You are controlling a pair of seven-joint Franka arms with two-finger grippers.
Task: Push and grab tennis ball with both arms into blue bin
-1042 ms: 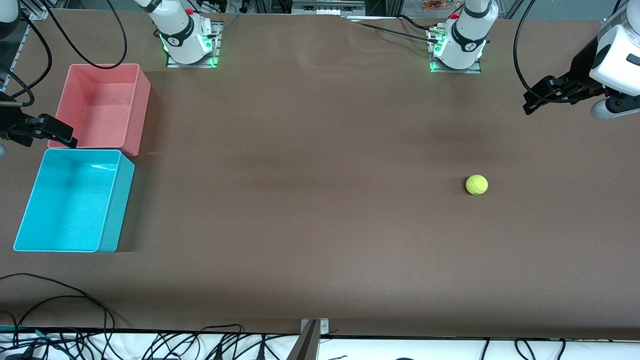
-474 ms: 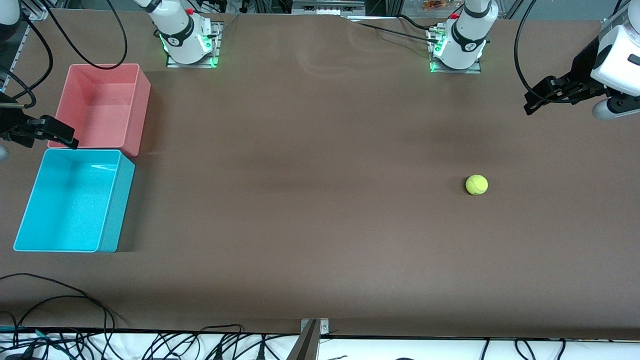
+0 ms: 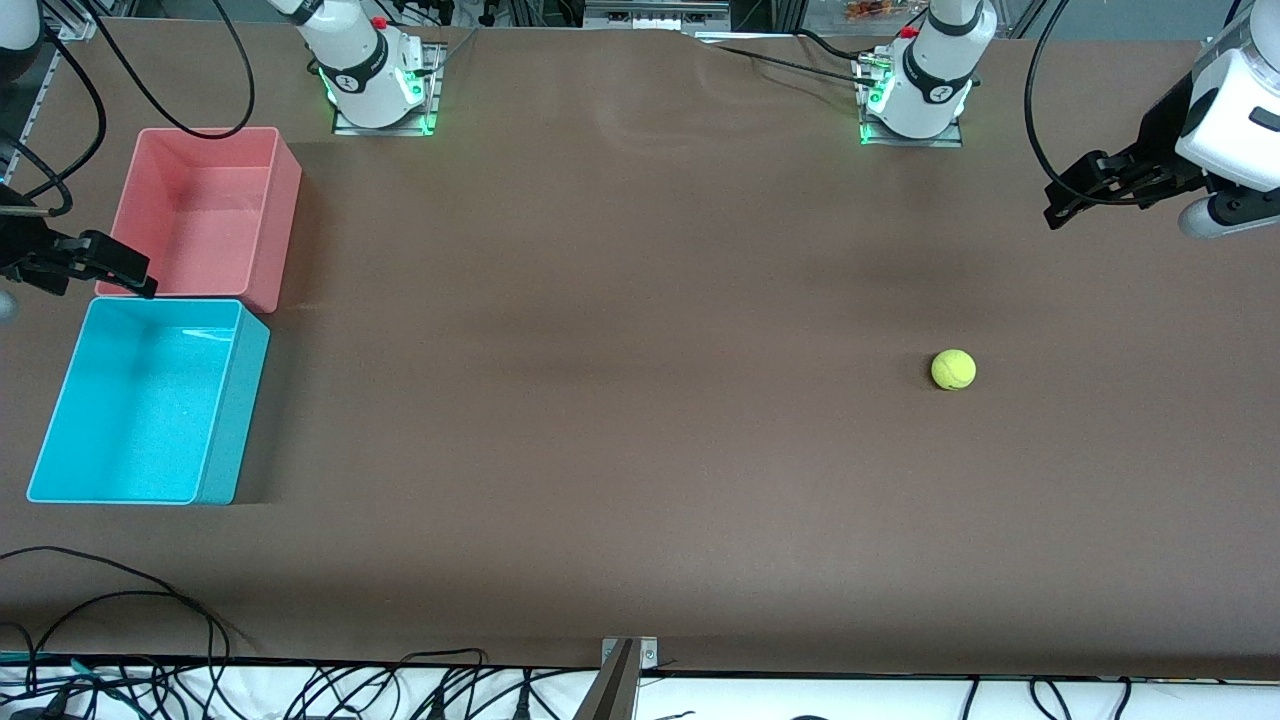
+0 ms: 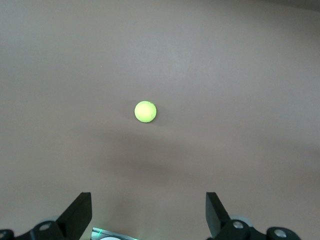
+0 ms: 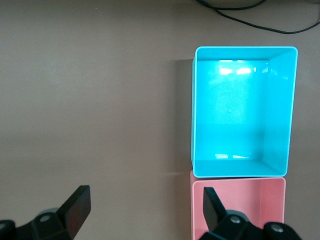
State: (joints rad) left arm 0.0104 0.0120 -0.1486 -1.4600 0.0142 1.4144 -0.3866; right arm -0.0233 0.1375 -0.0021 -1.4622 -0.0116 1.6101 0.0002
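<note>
Brown surface (image 3: 620,300) carries the tennis ball (image 3: 953,369) toward the left arm's end, at three o'clock from the blue bin (image 3: 150,400) beside the pink bin (image 3: 205,212), while left gripper (image 3: 1075,195) and right gripper (image 3: 120,272) hover wide open, empty.

The ball (image 3: 953,369) sits on the table (image 3: 620,400) toward the left arm's end, well apart from the blue bin (image 3: 52,420). The pink bin (image 3: 285,200) touches the blue bin, farther from the camera. Both grippers hang high: right gripper (image 3: 125,275) over the pink bin's edge, left gripper (image 3: 1065,205) over bare table.
</note>
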